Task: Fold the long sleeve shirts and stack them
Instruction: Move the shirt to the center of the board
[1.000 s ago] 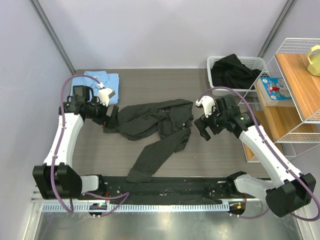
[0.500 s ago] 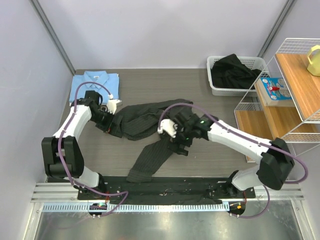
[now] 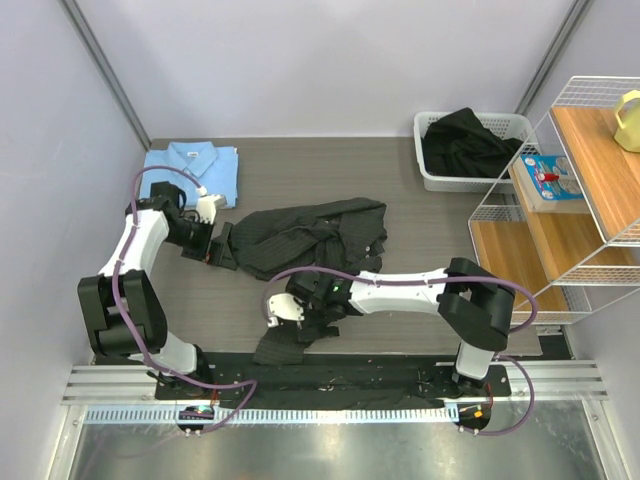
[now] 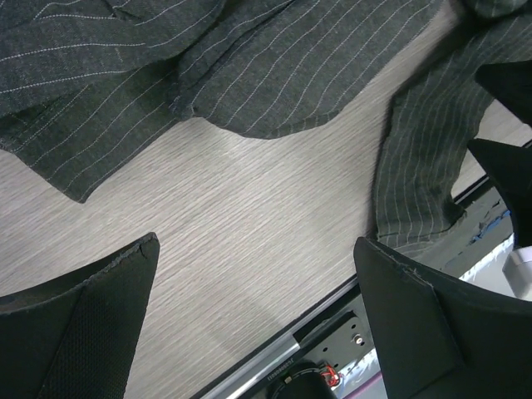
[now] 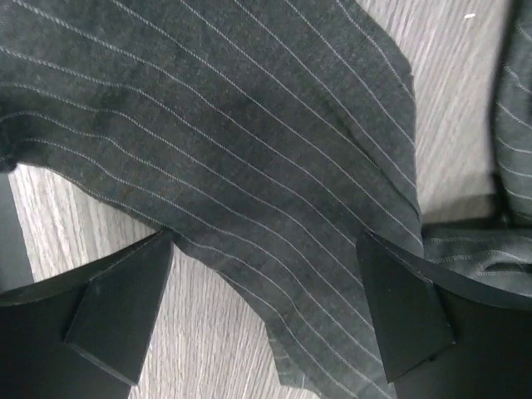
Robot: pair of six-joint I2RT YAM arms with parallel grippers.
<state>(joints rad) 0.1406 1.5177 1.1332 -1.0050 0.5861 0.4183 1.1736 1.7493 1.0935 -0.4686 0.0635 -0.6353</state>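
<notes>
The pinstriped shirt (image 3: 300, 235) sprawls crumpled in the middle of the table (image 3: 330, 170), with one sleeve (image 3: 278, 345) trailing toward the near edge. Nothing is folded there yet. The light blue shirt (image 3: 195, 163) lies folded flat in the far-left corner, so roughly a third of the job looks done. The right gripper (image 5: 266, 241) hovers over the sleeve, fingers wide and holding nothing. The left gripper (image 4: 256, 245) hangs at the shirt's left edge, also wide and empty. Spreading, folding and stacking are left.
</notes>
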